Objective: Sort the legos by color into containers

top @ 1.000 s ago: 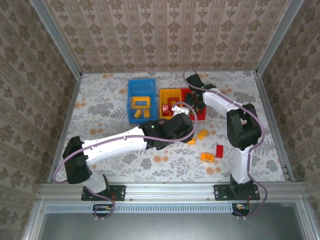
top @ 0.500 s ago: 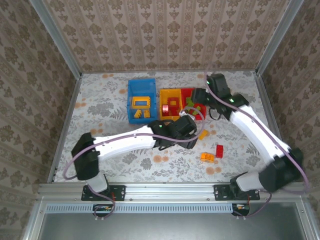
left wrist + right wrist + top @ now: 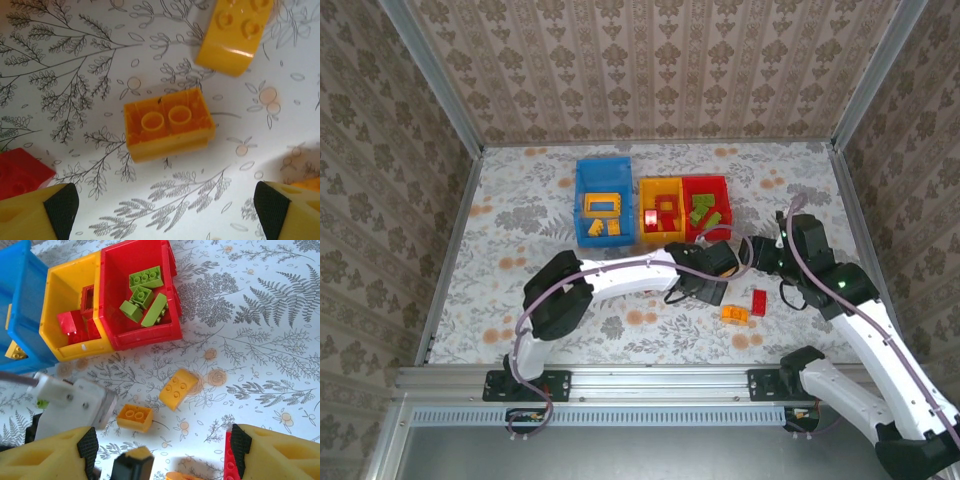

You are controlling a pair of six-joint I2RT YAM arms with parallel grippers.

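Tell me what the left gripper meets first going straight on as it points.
Most likely the orange brick lying underside-up on the table, straight ahead of the left gripper and between its open jaws; depth is unclear.

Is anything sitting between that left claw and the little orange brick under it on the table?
Nothing visible. From the left wrist camera, the orange brick lies alone on the bare tablecloth ahead of the open left gripper. A yellow brick and a red brick lie nearby but off to the sides, not touching it.

Glossy plastic legos [image 3: 167, 125]; smooth plastic containers [image 3: 145, 338]; matt table cover [image 3: 75, 75].
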